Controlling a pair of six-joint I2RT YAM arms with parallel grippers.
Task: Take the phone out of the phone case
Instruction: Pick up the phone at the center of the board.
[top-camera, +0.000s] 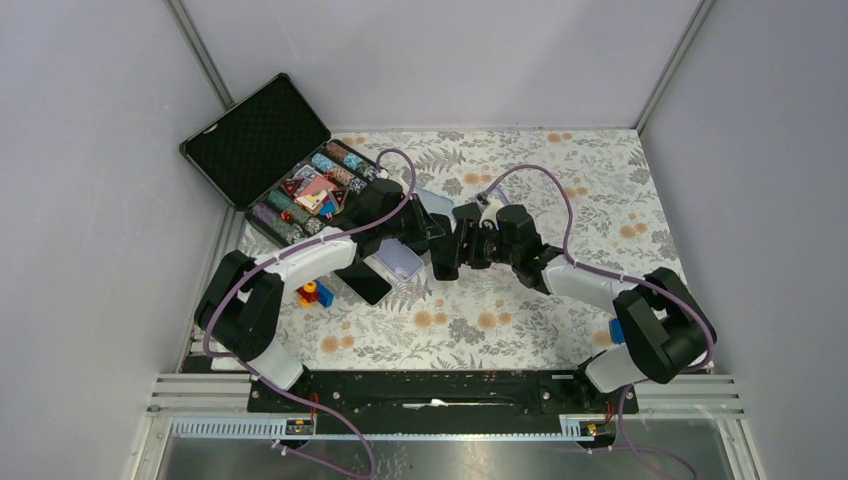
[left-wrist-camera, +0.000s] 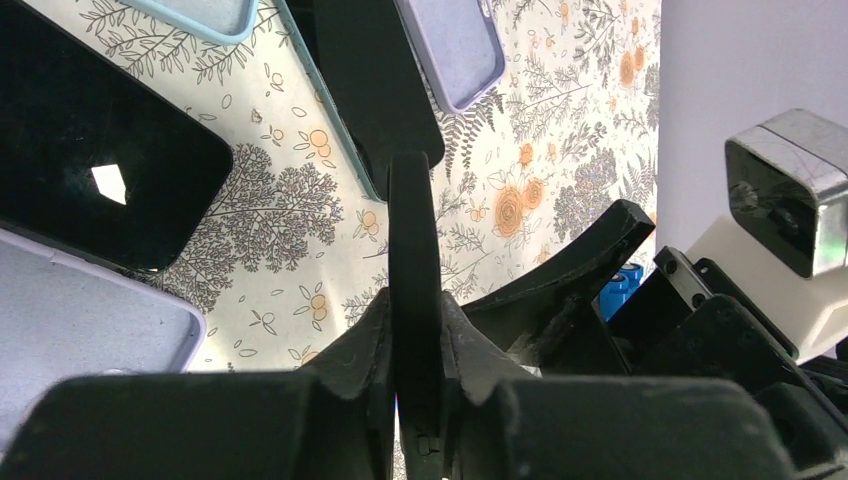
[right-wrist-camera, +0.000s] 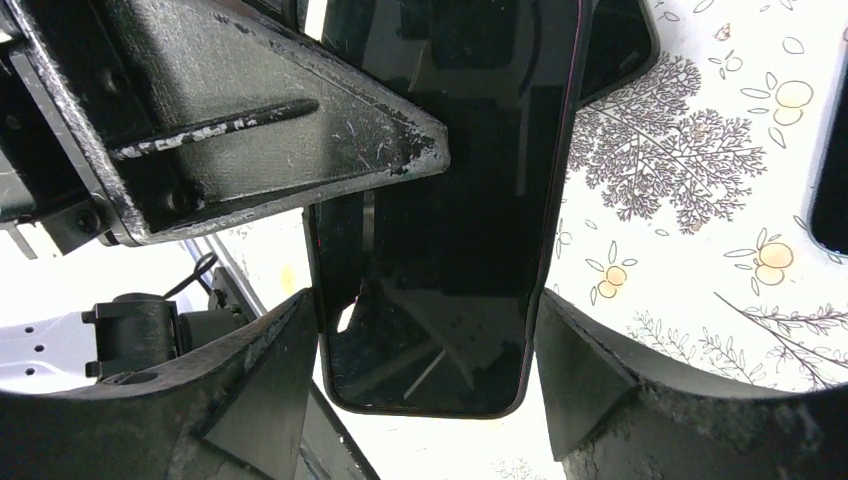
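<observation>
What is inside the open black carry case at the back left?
Rows of patterned chips, plus cards mid-tray in the carry case. The left arm covers its right end.

phone (top-camera: 445, 255) over the table's (top-camera: 600, 180) middle, open box (top-camera: 285, 170) at back left, loose case (top-camera: 400, 262) and second phone (top-camera: 365, 285) lying just left, toy blocks (top-camera: 315, 293) further left

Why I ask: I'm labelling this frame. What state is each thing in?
held phone: lifted, gripped by both grippers
left gripper: shut on its thin edge
right gripper: closed across its width
chip case: lid open
lavender case: empty, lying flat
loose black phone: lying flat, screen dark
</observation>
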